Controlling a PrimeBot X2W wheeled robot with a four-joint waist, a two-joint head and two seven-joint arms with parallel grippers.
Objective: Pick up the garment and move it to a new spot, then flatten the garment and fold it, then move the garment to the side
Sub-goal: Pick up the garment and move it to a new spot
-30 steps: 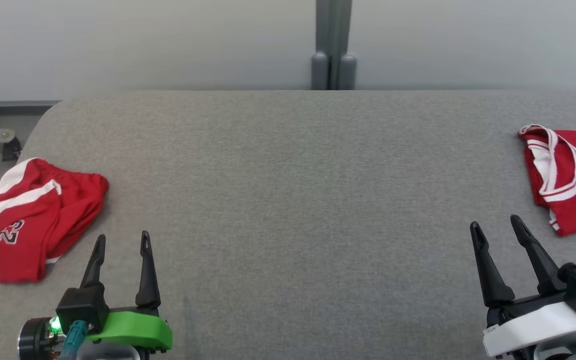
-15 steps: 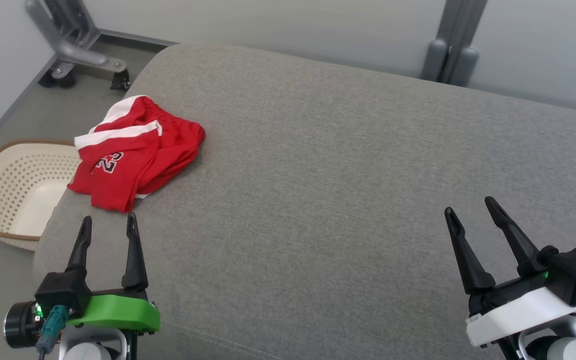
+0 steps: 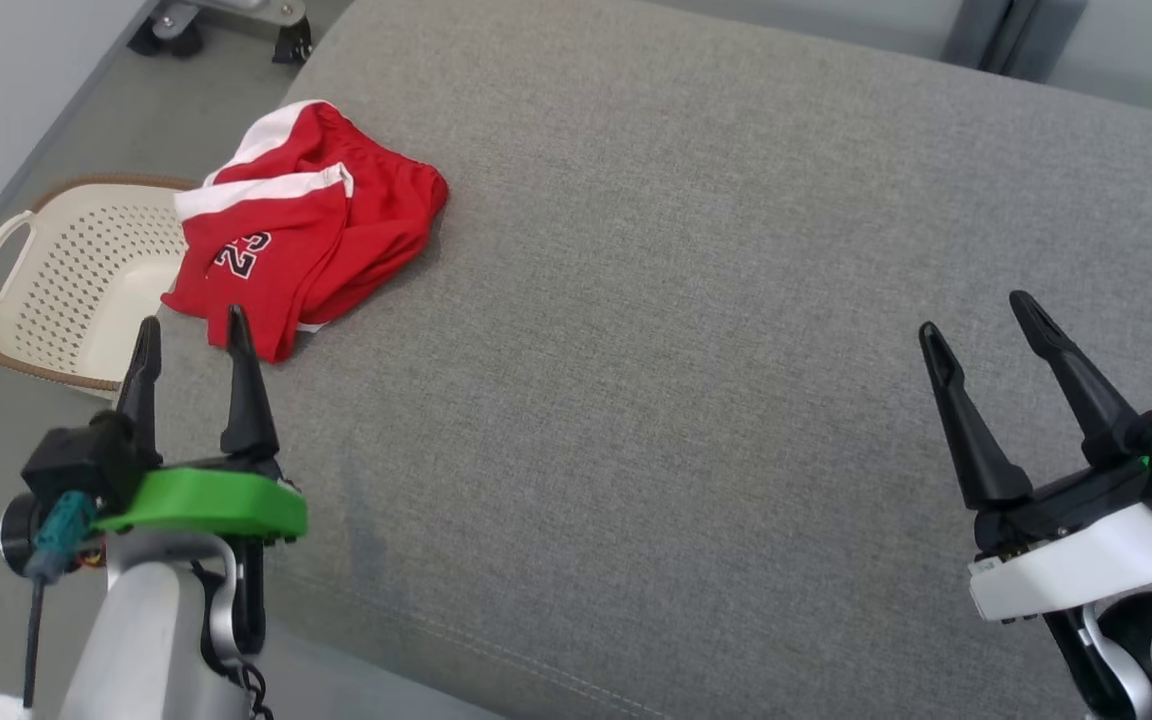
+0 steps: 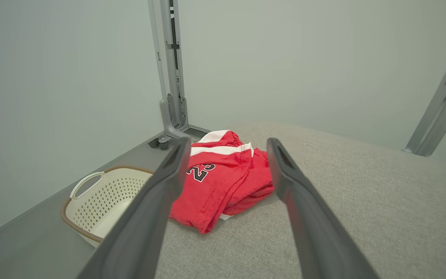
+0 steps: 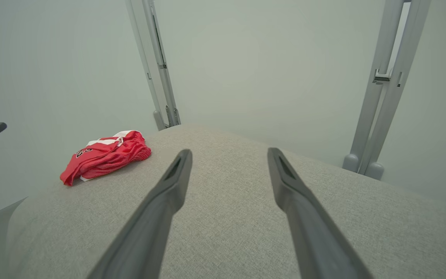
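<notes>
- The garment (image 3: 306, 225), red shorts with white stripes and a black-and-white number, lies bunched in a loose heap on the table (image 3: 686, 350), at its left edge and toward the far left corner.
- Its layers are rumpled and doubled over one another, so it is neither flat nor neatly folded.
- Judging by that, the task looks to be at its very start. The garment is not yet lifted, and the move to a new spot, the flattening, the folding and the final shift to the side all seem left to do.
- The left hand (image 3: 191, 320) has its fingers spread with nothing between them. It points at the near end of the garment and is close to it. The left wrist view shows the cloth ahead of the fingertips, seemingly not touched.
- The right hand (image 3: 975, 314) is also spread and empty, over the near right part of the table, well apart from the garment.
- The reach for the first pick-up appears to be the step in hand, with the left hand the likelier one to take it.
- A cream perforated basket (image 3: 76, 270) with a brown rim stands on the floor (image 3: 86, 130), just beside the table's left edge and below the garment.
- The part of its inside that shows holds nothing. The rest is hidden by the table's edge.
</notes>
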